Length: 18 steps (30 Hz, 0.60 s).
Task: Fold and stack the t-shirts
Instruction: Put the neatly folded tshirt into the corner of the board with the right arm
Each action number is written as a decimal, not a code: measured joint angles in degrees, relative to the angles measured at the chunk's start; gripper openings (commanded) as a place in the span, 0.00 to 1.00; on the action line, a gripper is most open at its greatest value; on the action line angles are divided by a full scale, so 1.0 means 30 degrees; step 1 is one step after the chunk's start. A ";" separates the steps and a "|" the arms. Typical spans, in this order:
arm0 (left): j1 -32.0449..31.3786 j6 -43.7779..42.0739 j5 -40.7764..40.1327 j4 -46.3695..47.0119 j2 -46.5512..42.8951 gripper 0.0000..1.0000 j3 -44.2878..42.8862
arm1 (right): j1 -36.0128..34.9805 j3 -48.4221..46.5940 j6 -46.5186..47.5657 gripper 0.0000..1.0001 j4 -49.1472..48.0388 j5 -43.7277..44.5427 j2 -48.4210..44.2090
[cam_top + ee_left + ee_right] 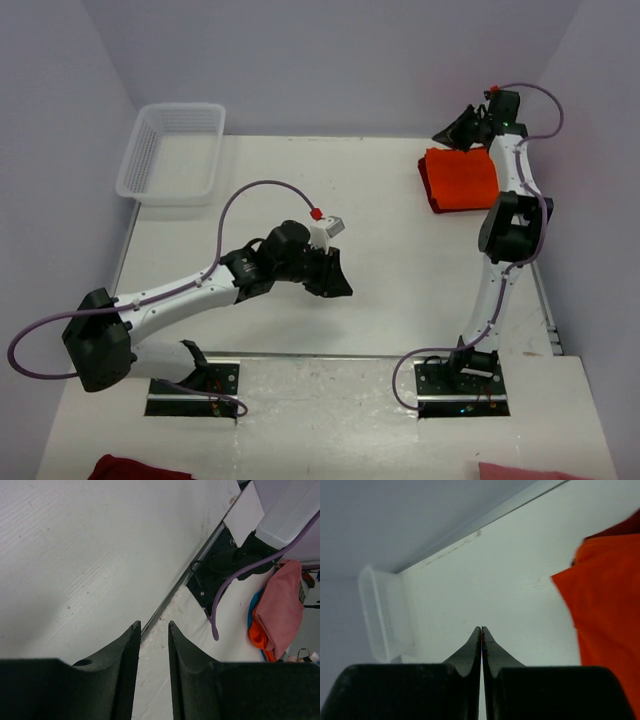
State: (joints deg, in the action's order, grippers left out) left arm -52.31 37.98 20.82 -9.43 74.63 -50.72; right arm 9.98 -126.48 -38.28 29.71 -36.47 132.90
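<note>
A folded bright orange t-shirt (459, 178) lies at the back right of the table, on top of a dark red t-shirt (424, 182) whose edge peeks out on the left. My right gripper (445, 133) hovers just behind the stack's far left corner, shut and empty; in the right wrist view its tips (481, 628) meet over bare table, with the orange shirt (605, 605) to the right and a sliver of the dark red one (620, 527) beyond. My left gripper (340, 280) hangs over the table's middle, open, with nothing between its fingers (153, 625).
A white lattice basket (172, 152) stands at the back left corner. A dark red cloth (125, 468) and a pink cloth (525, 472) lie at the near edge below the arm bases. The left wrist view shows a heap of pink, orange and blue cloths (280, 610) beside the right arm's base (225, 565).
</note>
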 measured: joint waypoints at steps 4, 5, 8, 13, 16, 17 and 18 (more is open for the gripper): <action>0.0000 0.0000 0.0007 0.0007 -0.0095 0.30 0.0015 | 0.0000 0.1428 0.1209 0.00 0.1501 0.5187 -0.0051; 0.0000 0.0007 0.0007 0.0007 -0.0095 0.30 0.0029 | 0.0007 0.2047 0.1494 0.00 0.1931 0.6586 -0.0051; 0.0000 0.0007 0.0051 0.0051 -0.0080 0.30 0.0095 | 0.0015 0.3570 0.2149 0.00 0.3257 0.9719 -0.0051; 0.0000 0.0131 0.0248 0.0364 0.0175 0.30 0.0219 | 0.0029 0.4503 0.2703 0.00 0.3861 1.2400 -0.0051; 0.0000 0.0146 0.0357 0.0430 0.0248 0.30 0.0270 | -0.0029 0.4342 0.2929 0.00 0.4000 1.2677 -0.0051; 0.0000 0.0146 0.0379 0.0452 0.0248 0.30 0.0270 | -0.0036 0.4342 0.2973 0.00 0.3993 1.2641 -0.0051; 0.0000 0.0146 0.0423 0.0488 0.0248 0.30 0.0277 | -0.0036 0.4350 0.3009 0.00 0.3949 1.2546 -0.0073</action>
State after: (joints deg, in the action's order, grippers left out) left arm -52.31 38.41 22.09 -7.97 75.37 -49.89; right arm 9.87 -113.43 -29.26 41.56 1.17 132.68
